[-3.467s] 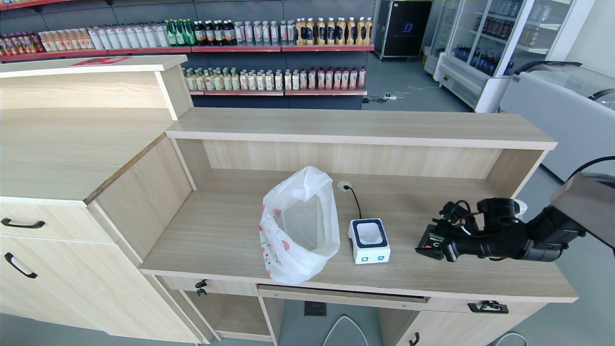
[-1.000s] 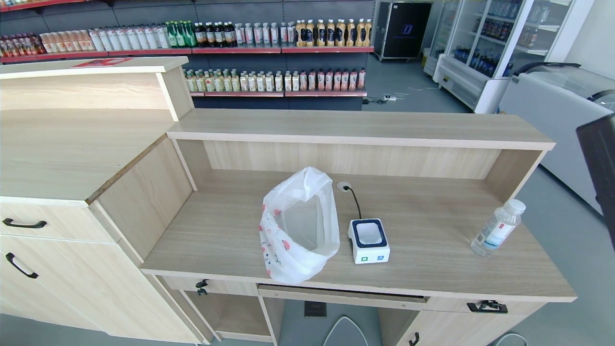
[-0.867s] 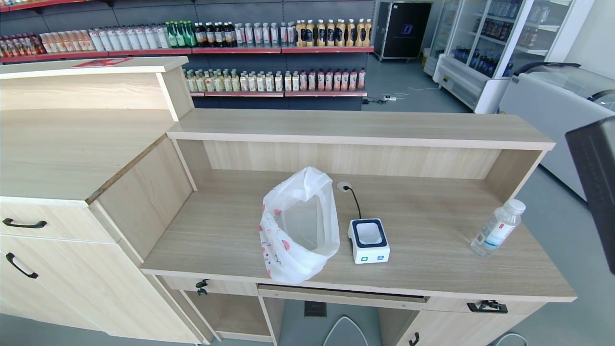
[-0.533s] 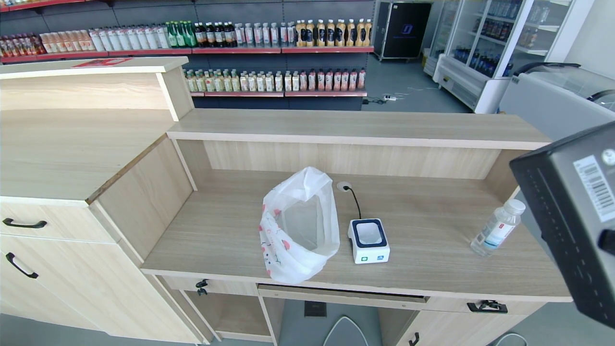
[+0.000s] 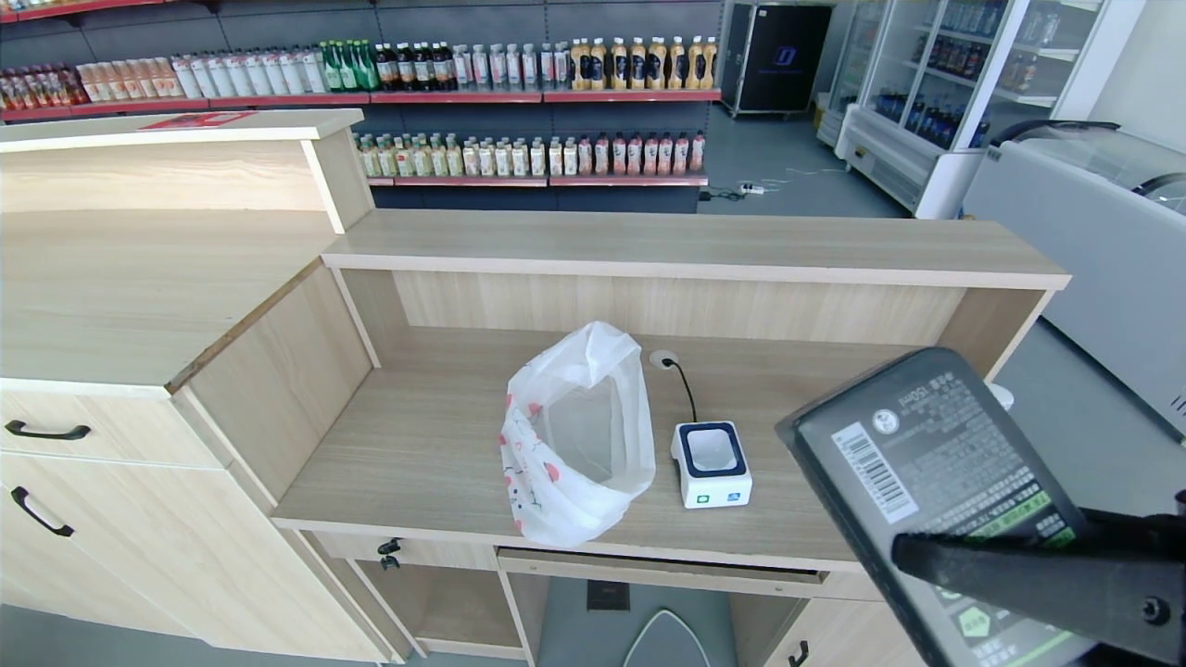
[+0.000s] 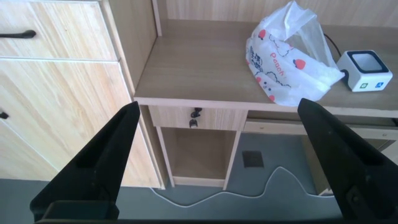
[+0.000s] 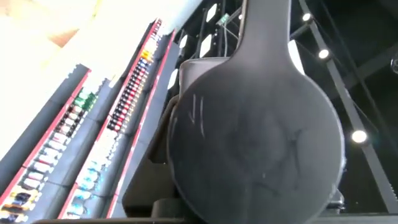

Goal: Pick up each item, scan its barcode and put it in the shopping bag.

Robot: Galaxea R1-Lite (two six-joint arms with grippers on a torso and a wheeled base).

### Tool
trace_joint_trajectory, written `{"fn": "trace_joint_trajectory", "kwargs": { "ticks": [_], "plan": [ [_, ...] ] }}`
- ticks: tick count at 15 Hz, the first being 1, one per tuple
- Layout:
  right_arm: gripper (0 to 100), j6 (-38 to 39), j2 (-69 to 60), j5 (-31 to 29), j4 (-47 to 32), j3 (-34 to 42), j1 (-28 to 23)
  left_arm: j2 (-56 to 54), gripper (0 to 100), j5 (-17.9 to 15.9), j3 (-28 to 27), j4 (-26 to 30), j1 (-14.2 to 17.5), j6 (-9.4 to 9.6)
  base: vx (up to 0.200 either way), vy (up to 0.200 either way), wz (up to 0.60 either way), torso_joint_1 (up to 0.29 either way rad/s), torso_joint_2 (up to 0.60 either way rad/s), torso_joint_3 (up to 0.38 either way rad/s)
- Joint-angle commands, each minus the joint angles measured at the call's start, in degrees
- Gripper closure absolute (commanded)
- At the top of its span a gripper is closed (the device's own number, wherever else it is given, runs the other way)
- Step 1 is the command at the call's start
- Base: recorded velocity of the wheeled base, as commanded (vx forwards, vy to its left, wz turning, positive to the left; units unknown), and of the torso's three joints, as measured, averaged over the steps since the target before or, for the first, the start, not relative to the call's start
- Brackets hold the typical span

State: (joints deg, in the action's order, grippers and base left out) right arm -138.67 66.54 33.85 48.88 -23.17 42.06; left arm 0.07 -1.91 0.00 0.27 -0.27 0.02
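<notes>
A flat dark package (image 5: 927, 463) with a barcode label and printed text hangs close in front of the head camera, above the counter's right end. My right gripper (image 5: 927, 556) is shut on it, one black finger (image 5: 1038, 579) lying across its printed face. In the right wrist view a dark rounded shape blocks the middle of the scene. The white shopping bag (image 5: 574, 435) (image 6: 286, 59) stands open mid-counter, with the white barcode scanner (image 5: 711, 463) (image 6: 367, 70) beside it. My left gripper (image 6: 217, 106) hangs open, raised, in front of the counter's left end.
A white bottle cap (image 5: 1001, 396) peeks out behind the package at the counter's right end. A raised shelf (image 5: 695, 245) runs along the back and a taller cabinet (image 5: 139, 287) stands to the left. The scanner's cable (image 5: 687, 389) leads to a hole in the desk.
The dark package has swung in from the right edge toward the middle and now covers the clear bottle. Earlier, the right gripper was at the counter's right end by the bottle.
</notes>
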Motion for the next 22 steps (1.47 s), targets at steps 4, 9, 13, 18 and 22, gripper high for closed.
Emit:
{"fn": "trace_joint_trajectory", "kwargs": {
  "ticks": [4,9,13,18,22],
  "plan": [
    [100,-0.6,0.4,-0.1,7.5,0.2,1.6,0.0,0,0.0,0.0,0.0,0.0,-0.02,0.000,0.000,0.00,0.000,0.00,0.000],
    [100,-7.2,0.6,0.0,8.8,0.9,1.6,0.0,0,0.0,0.0,0.0,0.0,-0.02,0.000,0.000,0.00,0.000,0.00,0.000],
    [100,-8.7,0.9,0.0,8.7,0.9,1.6,0.0,0,0.0,0.0,0.0,0.0,-0.02,0.000,0.000,0.00,0.000,0.00,0.000],
    [100,-8.8,1.6,0.2,9.2,0.7,1.6,0.0,0,0.0,0.0,0.0,0.0,-0.02,0.000,0.000,0.00,0.000,0.00,0.000],
    [100,-8.9,1.5,0.2,8.9,0.9,1.6,0.0,0,0.0,0.0,0.0,0.0,-0.02,0.000,0.000,0.00,0.000,0.00,0.000]
  ]
}}
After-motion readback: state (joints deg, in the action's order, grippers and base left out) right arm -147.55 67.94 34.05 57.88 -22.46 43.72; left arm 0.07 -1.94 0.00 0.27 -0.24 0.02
